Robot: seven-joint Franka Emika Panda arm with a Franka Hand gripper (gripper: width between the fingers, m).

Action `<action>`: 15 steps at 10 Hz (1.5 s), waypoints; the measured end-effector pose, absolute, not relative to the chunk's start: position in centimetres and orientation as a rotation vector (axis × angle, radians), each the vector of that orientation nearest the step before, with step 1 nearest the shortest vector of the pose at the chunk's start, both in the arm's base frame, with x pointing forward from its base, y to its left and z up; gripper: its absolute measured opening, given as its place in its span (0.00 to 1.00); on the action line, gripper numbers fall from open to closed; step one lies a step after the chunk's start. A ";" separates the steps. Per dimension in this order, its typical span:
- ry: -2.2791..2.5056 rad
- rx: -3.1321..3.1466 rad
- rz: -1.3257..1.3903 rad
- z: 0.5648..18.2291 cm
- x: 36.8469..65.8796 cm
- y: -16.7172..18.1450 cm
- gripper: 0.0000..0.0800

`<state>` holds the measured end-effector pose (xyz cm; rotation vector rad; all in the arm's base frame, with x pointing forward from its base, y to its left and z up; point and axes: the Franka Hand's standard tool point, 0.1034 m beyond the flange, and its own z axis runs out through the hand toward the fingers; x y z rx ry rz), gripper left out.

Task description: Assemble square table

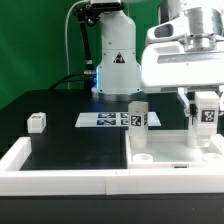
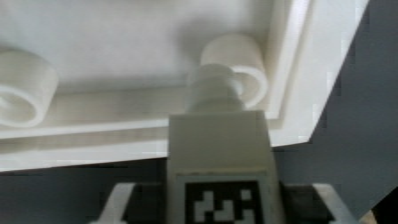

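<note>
My gripper (image 1: pixel 206 120) is shut on a white block leg (image 1: pixel 207 112) with a black-and-white tag, held upright over the right side of the square table's white slab (image 1: pixel 168 148). In the wrist view the leg (image 2: pixel 226 150) sits between my fingers (image 2: pixel 118 200). Its narrow tip hangs above a round socket (image 2: pixel 235 58) near the slab's corner, and a second socket (image 2: pixel 22 88) shows further along. Another tagged leg (image 1: pixel 138 116) stands upright at the slab's far corner on the exterior view's left. A third leg (image 1: pixel 37 122) lies alone on the black table far to the exterior view's left.
The marker board (image 1: pixel 104 119) lies flat behind the slab, in front of the robot's base (image 1: pixel 116 60). A long white rim wall (image 1: pixel 60 178) runs along the front and up the left side of the black table.
</note>
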<state>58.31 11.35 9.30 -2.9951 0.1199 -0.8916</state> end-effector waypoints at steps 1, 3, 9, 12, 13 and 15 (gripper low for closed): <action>0.116 -2.992 -0.897 9.4 58.5 11.6 0.36; 0.113 -2.987 -0.909 9.3 59.4 11.8 0.36; 0.084 -3.005 -0.931 8.0 59.9 11.2 0.36; 0.072 -3.004 -0.936 7.9 59.9 11.6 0.36; 0.068 -3.002 -0.939 7.8 60.0 11.8 0.36; 0.060 -3.009 -0.921 7.3 59.7 12.0 0.36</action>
